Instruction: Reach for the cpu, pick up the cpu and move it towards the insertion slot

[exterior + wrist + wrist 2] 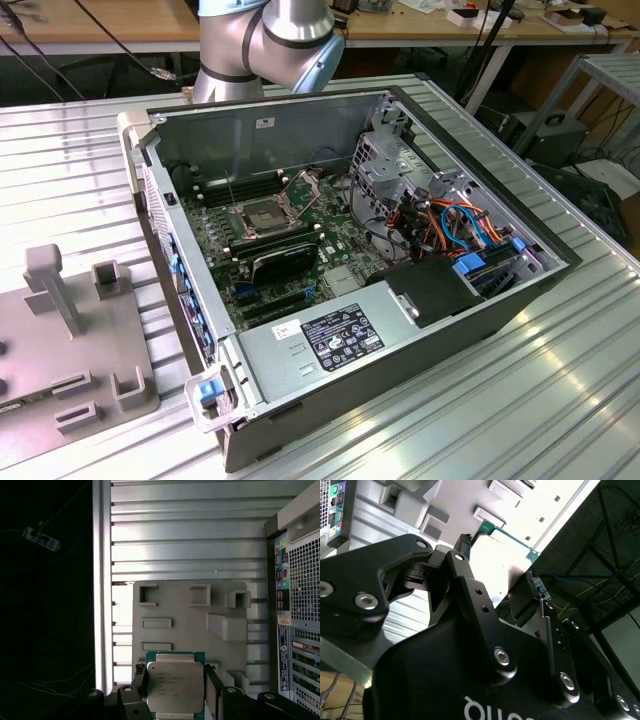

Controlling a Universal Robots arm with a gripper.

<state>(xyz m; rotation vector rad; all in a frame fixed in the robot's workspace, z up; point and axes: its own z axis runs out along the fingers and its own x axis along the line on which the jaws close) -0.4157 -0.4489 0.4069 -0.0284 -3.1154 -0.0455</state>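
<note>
The cpu (175, 686), a pale silvery square chip on a green board, sits between my gripper's (175, 692) two black fingers (213, 690), which are shut on its sides. It hangs above the grey fixture plate (190, 615), outside the computer case. In the second wrist view the cpu's green edge (509, 535) shows past the gripper's (500, 565) black linkage. The insertion slot (258, 215), a silver-framed square socket with a dark centre, lies open on the motherboard inside the case in the exterior view, with its cover frame (305, 186) flipped up beside it.
The open computer case (470, 300) lies on a ribbed aluminium table (500, 400). Inside are a black expansion card (285, 258), a power supply (320, 340) and coloured cables (455, 225). The fixture plate (70, 340) lies at the exterior view's left. The arm (260, 40) stands behind the case.
</note>
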